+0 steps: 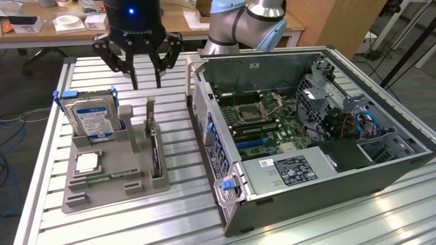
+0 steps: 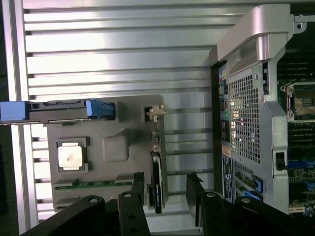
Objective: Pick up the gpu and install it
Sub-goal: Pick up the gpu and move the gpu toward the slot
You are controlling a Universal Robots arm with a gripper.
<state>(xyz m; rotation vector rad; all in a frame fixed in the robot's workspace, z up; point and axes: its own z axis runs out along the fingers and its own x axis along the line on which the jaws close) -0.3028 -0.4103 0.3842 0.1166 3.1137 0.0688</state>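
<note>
The gripper [image 1: 146,81] hung above the slatted worktop [image 1: 170,219], over the grey tray [image 1: 116,196] that lay toward the worktop's edge on the exterior view's left. Its fingers [image 1: 134,81] were part open and had hold of nothing. In the wrist view they stood either side of the line of the gpu [image 2: 156,184], which suggests the arm was lining up on it from above. The gpu [image 1: 156,150] stood on edge in a slot along the tray's edge nearest the computer case [image 1: 381,97], its silver bracket [image 1: 150,109] upright at one end. Standing it that way likely kept the thin top edge free for a pinch. Across the tray, at the corner away from the case, the blue-labelled hard drive [image 1: 92,120] leaned upright in its own cradle. A processor [image 1: 87,163] lay flat and a green memory stick [image 1: 102,178] stood on edge in a slot nearer the tray's other end. The case lay on its side on the worktop with its panel off, so the motherboard [image 1: 266,127] faced up and its slots could be reached from above. The case's raised perforated rear wall [image 1: 204,127] ran close beside the tray. I judged it, with the tall drive, the likeliest thing to crowd a carry across.
</note>
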